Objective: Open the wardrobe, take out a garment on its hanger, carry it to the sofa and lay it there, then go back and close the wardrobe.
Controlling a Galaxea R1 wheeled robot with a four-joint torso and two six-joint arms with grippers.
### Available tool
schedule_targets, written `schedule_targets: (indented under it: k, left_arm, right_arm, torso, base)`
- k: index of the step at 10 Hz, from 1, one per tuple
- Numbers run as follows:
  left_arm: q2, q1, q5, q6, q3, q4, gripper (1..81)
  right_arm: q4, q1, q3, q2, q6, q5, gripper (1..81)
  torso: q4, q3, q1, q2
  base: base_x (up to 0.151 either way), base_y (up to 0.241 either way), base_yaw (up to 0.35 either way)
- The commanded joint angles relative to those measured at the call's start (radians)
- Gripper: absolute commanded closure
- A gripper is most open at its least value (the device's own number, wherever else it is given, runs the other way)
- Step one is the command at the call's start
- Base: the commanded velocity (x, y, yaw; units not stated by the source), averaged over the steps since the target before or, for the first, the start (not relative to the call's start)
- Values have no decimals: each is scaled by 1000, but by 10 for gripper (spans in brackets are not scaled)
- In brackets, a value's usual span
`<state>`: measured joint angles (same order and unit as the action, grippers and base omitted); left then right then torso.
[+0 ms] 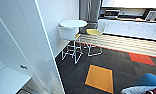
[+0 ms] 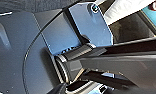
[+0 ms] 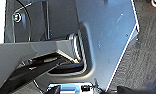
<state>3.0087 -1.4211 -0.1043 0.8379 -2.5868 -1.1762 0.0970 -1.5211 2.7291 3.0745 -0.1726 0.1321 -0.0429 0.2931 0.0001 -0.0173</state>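
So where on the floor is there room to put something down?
The dark carpet lies bare between the stools, the orange square and the red patch. It is crowded under the round table and at the blue sofa.

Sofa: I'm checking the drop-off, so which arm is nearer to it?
Left, probably. The left wrist view shows the blue sofa and the white sleeve of the jacket close by, while the right wrist view looks down on dark carpet.

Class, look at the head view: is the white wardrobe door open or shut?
Open. The wardrobe door swings out edge-on toward the camera, with a white inner shelf exposed beside it.
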Motion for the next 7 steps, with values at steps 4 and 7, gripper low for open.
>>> schedule_targets:
  k: [4, 7]
  left_arm:
    - [6, 10, 32, -5, 7, -17, 10]
    - [7, 10, 32, -5, 7, -17, 10]
  right_arm:
    - [-5, 8, -2, 0, 2, -62, 10]
    - [-5, 6, -2, -1, 2, -62, 10]
  torso:
    - [0, 0, 0, 0]
    - [0, 0, 0, 0]
  base:
    - [0, 0, 289]
    - [0, 0, 289]
